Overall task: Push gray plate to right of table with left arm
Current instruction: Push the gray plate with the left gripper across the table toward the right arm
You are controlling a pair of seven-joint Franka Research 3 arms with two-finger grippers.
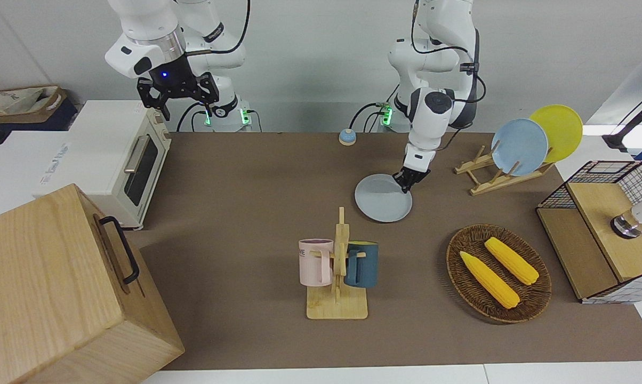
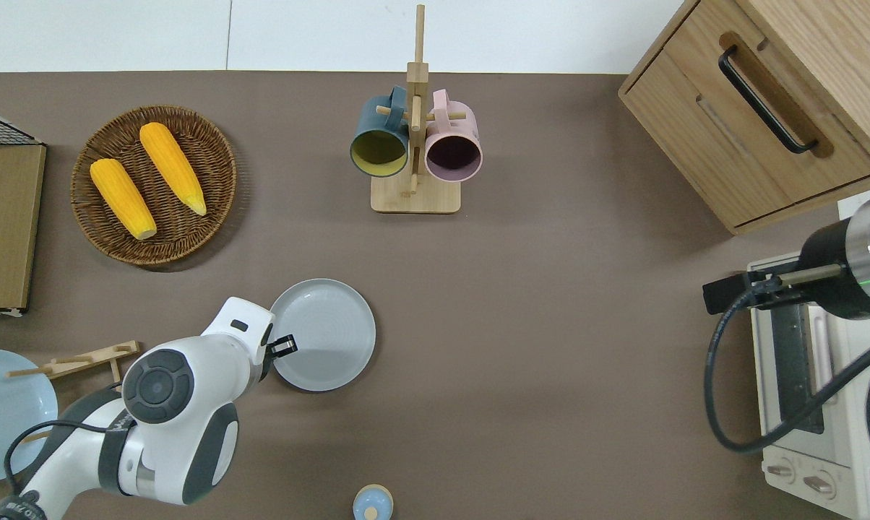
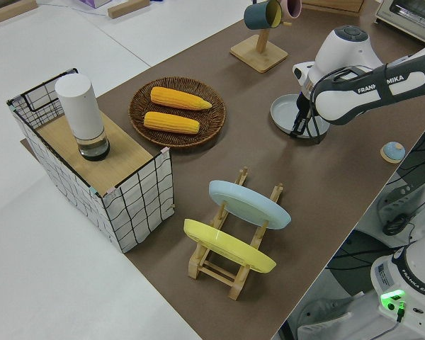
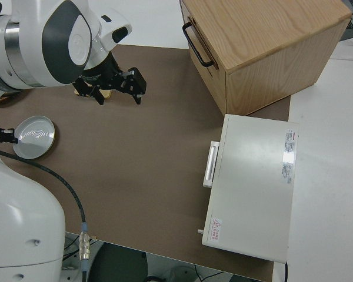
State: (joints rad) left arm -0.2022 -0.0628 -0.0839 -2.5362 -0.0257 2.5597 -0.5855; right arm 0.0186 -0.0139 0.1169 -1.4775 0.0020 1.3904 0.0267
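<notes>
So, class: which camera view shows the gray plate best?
The overhead view: the gray plate appears as a whole circle, with the left gripper at its rim. The front and left side views show it slanted. The right side view shows it small, at the picture's edge.

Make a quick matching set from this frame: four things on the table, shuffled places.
Things:
1. gray plate
2. corn cobs
3. mugs
4. blue plate

Places:
A. propped in the wooden rack
B. flat on the table, left gripper at its rim
C. hung on the wooden stand
D. lying in the wicker basket

Pairs: 1-B, 2-D, 3-C, 4-A
</notes>
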